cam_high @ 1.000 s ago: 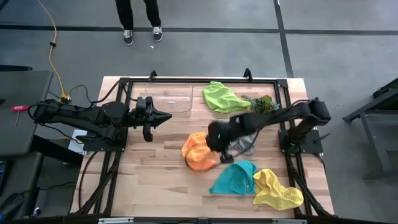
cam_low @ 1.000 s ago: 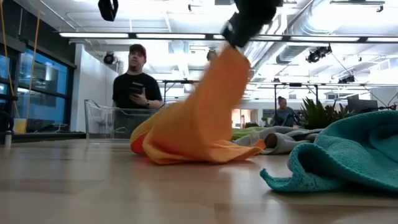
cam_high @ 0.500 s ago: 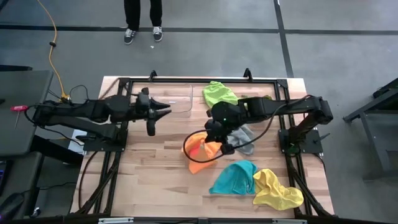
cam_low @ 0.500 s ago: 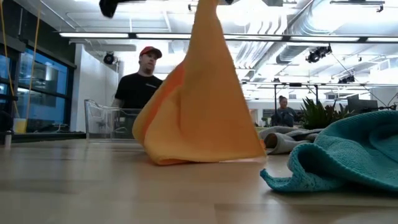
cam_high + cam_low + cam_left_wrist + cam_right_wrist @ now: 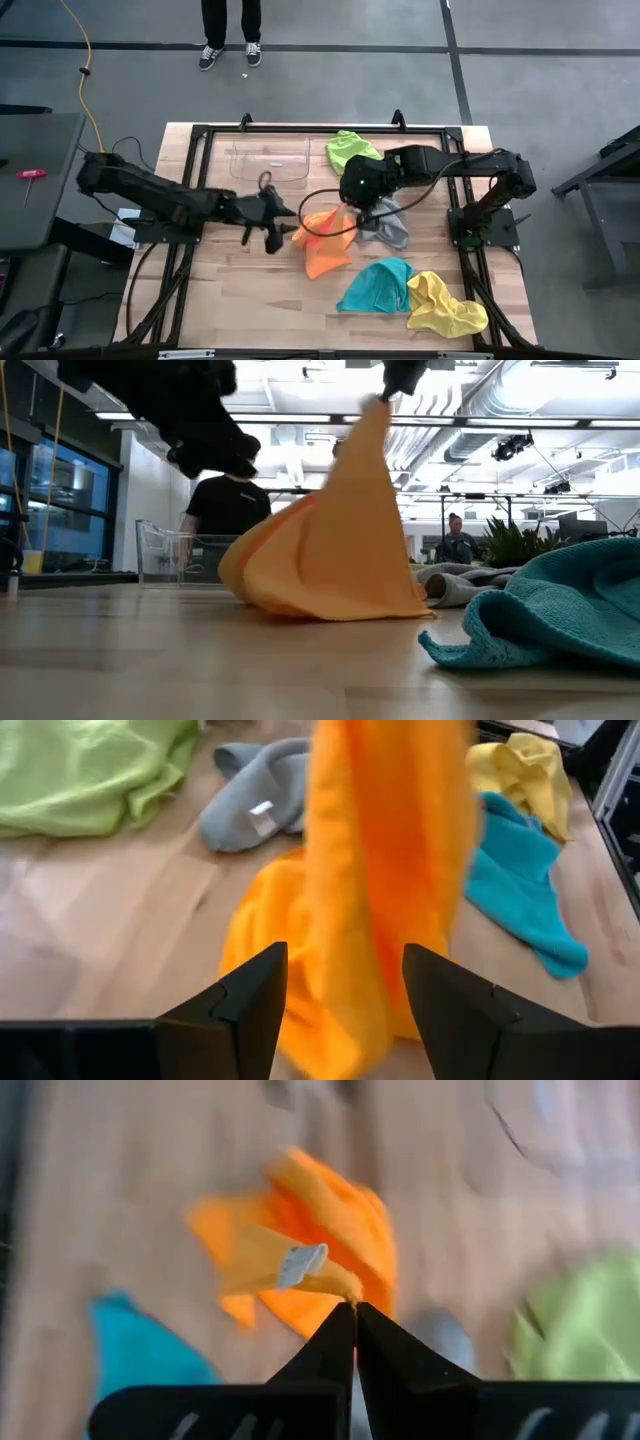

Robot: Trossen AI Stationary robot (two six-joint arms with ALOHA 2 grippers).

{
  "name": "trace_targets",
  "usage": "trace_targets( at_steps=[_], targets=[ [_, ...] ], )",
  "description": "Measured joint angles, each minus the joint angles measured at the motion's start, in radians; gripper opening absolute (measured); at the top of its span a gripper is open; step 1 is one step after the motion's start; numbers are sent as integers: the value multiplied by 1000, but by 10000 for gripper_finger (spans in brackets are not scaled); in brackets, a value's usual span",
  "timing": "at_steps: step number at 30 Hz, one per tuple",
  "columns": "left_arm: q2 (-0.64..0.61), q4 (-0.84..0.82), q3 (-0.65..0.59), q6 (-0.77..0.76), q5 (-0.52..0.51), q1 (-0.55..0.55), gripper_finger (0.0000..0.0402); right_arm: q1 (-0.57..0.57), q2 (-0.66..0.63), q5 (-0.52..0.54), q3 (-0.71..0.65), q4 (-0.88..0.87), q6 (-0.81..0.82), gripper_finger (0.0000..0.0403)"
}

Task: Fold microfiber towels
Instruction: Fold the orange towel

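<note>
Right tool [image 5: 352, 206] pinched shut on one corner of the orange towel [image 5: 325, 240], holding that corner up high. Rest of the orange towel hanging down from the right tool, long way up and down, bottom part heaped on the worktop [image 5: 230, 290]. Left tool [image 5: 343, 990] open about halfway, holding nothing, pointed straight at the hanging cloth. Orange towel just in front of the left tool, none of it between the two fingers [image 5: 255, 1005] yet. Probably next: close on a low corner to stretch the towel flat. Left tool the nearer free one for that. Teal towel [image 5: 378, 287], yellow towel [image 5: 445, 305], grey towel [image 5: 388, 226] and green towel [image 5: 350, 152] lying past the orange one, untouched.
</note>
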Motion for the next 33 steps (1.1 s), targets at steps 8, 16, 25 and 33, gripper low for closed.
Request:
trace_targets(
  at_steps=[8, 16, 25, 33],
  targets=[
    [207, 168, 0, -4, -39, -18, 189, -52, -26, 105, 0, -162, 62, 0],
    [309, 191, 18, -48, -119, -15, 188, -96, -52, 202, 0, -210, 153, 0],
    [367, 339, 49, -14, -201, -58, 187, -161, -53, 196, 0, -184, 124, 0],
    [497, 393, 183, 160, -210, -103, 62, -172, -52, 172, 0, -182, 116, 0]
  ],
)
